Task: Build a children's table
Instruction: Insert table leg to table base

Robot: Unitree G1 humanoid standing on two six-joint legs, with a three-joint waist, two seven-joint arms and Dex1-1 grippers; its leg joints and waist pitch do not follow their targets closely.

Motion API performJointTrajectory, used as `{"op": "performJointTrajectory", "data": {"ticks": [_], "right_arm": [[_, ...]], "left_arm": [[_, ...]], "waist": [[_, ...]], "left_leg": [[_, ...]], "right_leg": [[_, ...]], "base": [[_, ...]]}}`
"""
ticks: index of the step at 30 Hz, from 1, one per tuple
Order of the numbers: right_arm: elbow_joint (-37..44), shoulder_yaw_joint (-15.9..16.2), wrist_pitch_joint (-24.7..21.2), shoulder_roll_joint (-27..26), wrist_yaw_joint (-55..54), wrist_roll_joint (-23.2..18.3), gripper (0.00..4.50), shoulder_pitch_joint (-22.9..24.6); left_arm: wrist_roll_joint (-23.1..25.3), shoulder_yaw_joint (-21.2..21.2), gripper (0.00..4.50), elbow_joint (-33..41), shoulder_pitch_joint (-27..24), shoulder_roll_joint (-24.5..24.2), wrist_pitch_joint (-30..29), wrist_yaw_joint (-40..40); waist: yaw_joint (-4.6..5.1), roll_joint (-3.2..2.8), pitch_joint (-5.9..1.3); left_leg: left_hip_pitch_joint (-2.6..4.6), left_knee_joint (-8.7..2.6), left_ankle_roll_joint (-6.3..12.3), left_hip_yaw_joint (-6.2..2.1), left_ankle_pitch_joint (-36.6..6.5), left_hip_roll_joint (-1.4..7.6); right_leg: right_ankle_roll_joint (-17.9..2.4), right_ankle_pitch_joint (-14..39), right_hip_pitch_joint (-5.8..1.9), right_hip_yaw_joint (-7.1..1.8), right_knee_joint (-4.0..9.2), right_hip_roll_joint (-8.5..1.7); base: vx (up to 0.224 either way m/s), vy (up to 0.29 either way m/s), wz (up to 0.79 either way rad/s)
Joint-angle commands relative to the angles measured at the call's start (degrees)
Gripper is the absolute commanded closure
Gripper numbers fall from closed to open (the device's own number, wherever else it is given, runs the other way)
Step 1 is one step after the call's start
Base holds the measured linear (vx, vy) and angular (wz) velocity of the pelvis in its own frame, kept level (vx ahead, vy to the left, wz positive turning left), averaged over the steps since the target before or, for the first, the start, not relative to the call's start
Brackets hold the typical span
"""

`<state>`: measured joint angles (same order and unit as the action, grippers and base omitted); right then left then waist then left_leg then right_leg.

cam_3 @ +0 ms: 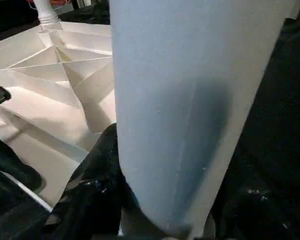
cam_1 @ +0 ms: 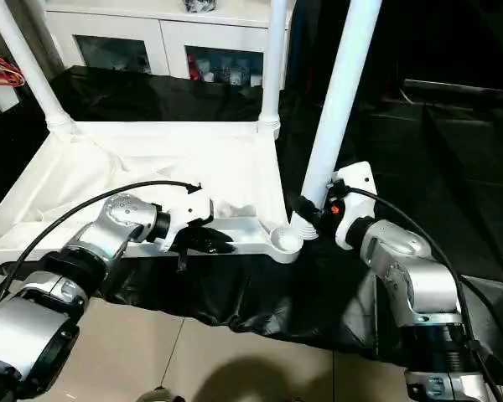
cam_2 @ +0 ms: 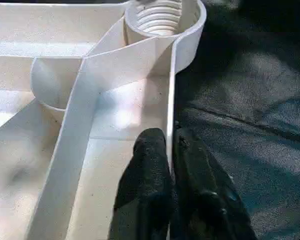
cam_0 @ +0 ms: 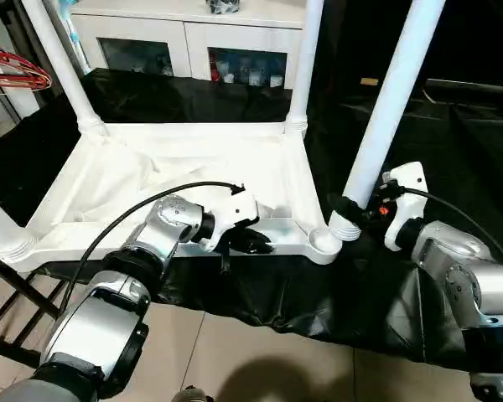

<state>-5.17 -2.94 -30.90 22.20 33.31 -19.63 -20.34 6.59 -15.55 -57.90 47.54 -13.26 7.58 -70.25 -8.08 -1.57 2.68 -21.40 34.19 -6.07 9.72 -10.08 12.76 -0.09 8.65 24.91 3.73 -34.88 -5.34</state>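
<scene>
The children's table top (cam_0: 193, 167) lies upside down on a black cloth, ribbed underside up. Legs stand in its far left (cam_0: 63, 59), far right (cam_0: 306, 59) and near left (cam_0: 0, 226) corners. The near right socket (cam_0: 323, 243) is empty, and its threads show in the left wrist view (cam_2: 160, 17). My left gripper (cam_0: 251, 243) is shut on the top's near rim, whose thin wall sits between the fingers (cam_2: 150, 165). My right gripper (cam_0: 356, 211) is shut on the fourth leg (cam_0: 390, 100) near its base. That leg leans, with its foot just right of the empty socket.
A white cabinet (cam_0: 193, 42) with glass doors stands behind the table top. A red hanger (cam_0: 12, 71) hangs at the far left. The black cloth (cam_0: 318, 293) drapes over the near edge above a tiled floor (cam_0: 235, 360). A dark frame (cam_0: 8, 327) stands at lower left.
</scene>
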Motion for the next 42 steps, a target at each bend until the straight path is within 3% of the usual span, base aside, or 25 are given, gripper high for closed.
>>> {"op": "performJointTrajectory", "data": {"ticks": [1, 8, 16, 18, 19, 27, 40, 42], "right_arm": [[1.5, 0.4, 0.1, 0.0, 0.8, -0.1, 2.62, -0.3], [1.5, 2.0, -0.3, -0.4, 2.2, -0.3, 2.62, -0.7], [1.0, 6.1, -0.9, -0.3, 6.0, 0.0, 2.62, 0.2], [-0.1, 6.4, -0.3, -0.3, 6.0, 0.7, 2.62, -0.1], [-1.0, 6.4, 0.1, -0.3, 6.0, 1.1, 2.62, -0.4], [-2.5, 8.3, -0.3, 1.3, 7.1, 2.9, 2.62, -0.8], [1.0, 8.9, -2.7, 4.1, 10.1, 2.0, 2.62, 1.2], [1.2, 9.0, -2.8, 4.2, 10.2, 2.0, 2.62, 1.2]], "left_arm": [[-0.4, 0.1, 4.45, -0.1, -0.2, 0.0, -0.6, -0.9], [1.2, -1.3, 4.5, 0.1, -1.7, -0.5, 0.3, -0.3], [-0.5, -0.5, 4.5, 3.5, -2.9, -0.2, -1.8, -1.1], [-0.9, -0.4, 4.5, 4.3, -3.0, -0.2, -2.2, -1.6], [-1.0, -0.4, 4.5, 4.8, -3.1, -0.3, -2.5, -2.0], [-1.3, -0.4, 4.5, 6.4, -3.5, -1.0, -3.8, -3.0], [-1.2, 0.0, 4.5, 6.1, -2.9, -1.6, -4.8, -2.5], [-1.2, 0.0, 4.5, 6.1, -2.8, -1.6, -4.8, -2.5]], "waist": [[0.04, 0.49, -4.13], [0.12, 0.61, -3.99], [0.18, 0.55, -4.01], [0.2, 0.59, -4.0], [0.14, 0.96, -3.98], [0.22, 0.88, -3.98], [-0.01, 0.46, -3.93], [0.07, 0.61, -3.93]], "left_leg": [[0.26, -4.06, 1.11, 0.48, -12.6, -0.55], [0.29, -4.13, 1.18, 0.52, -13.2, -0.53], [0.3, -4.2, 1.2, 0.47, -13.2, -0.31], [0.25, -4.19, 1.05, 0.49, -13.1, -0.39], [0.25, -4.24, 1.1, 0.46, -13.0, -0.37], [0.22, -4.16, 1.27, 0.54, -12.3, -0.41], [0.26, -4.2, 1.09, 0.45, -13.3, -0.47], [0.22, -4.19, 0.96, 0.45, -13.6, -0.51]], "right_leg": [[-10.4, 13.2, -4.23, -1.65, 4.18, -2.07], [-10.1, 14.8, -4.23, -1.65, 4.37, -2.14], [-10.2, 14.2, -4.11, -1.72, 4.23, -2.12], [-10.2, 14.1, -4.12, -1.75, 4.23, -2.11], [-10.2, 14.5, -4.17, -1.72, 4.12, -2.23], [-9.9, 14.3, -4.14, -1.79, 4.16, -2.12], [-9.7, 15.2, -4.23, -1.7, 4.37, -2.04], [-9.6, 15.6, -4.27, -1.7, 4.42, -2.07]], "base": [[0.0, 0.0, 0.0], [0.0, 0.0, 0.0], [0.0, 0.0, 0.0], [0.0, 0.0, 0.0], [0.0, 0.0, 0.0], [0.0, 0.0, 0.0], [0.0, 0.0, 0.0], [0.0, 0.0, 0.0]]}}
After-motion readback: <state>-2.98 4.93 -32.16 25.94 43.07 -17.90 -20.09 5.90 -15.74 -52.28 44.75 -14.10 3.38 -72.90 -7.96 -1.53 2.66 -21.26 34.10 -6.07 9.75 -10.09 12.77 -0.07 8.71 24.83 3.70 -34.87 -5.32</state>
